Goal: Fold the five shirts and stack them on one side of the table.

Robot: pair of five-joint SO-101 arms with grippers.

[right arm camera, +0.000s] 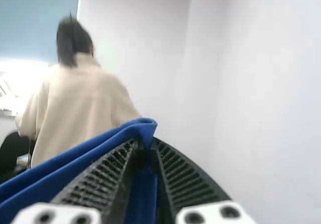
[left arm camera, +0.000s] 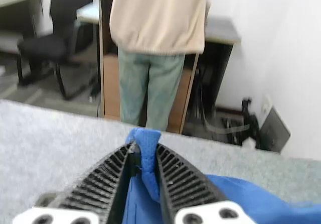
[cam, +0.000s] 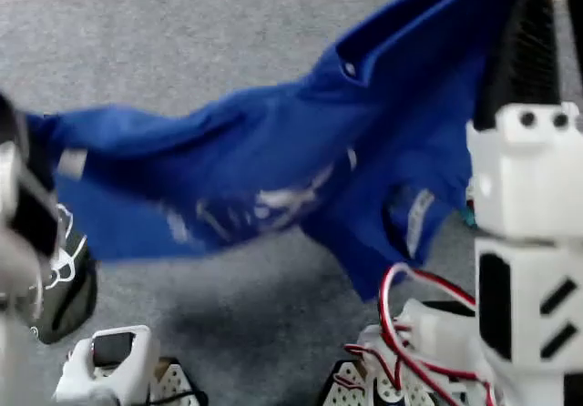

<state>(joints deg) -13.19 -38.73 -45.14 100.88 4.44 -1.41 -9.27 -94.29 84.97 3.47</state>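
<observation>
A blue shirt (cam: pixel 273 169) with a white print hangs spread out above the grey table (cam: pixel 182 51), stretched between the two arms. My left gripper (left arm camera: pixel 144 156) is shut on a bunched corner of blue cloth (left arm camera: pixel 148 143); in the high view it sits at the left edge (cam: pixel 23 165). My right gripper (right arm camera: pixel 145 156) is shut on a fold of the blue shirt (right arm camera: pixel 143 128) and is raised high at the right (cam: pixel 528 33). The shirt's right side rises toward it, and the lower hem sags near the table's front.
A dark garment with white print (cam: pixel 64 283) lies at the front left, beside the left arm. The arm bases (cam: pixel 109 365) and red cables (cam: pixel 401 324) take up the front edge. Bare grey table lies at the back left.
</observation>
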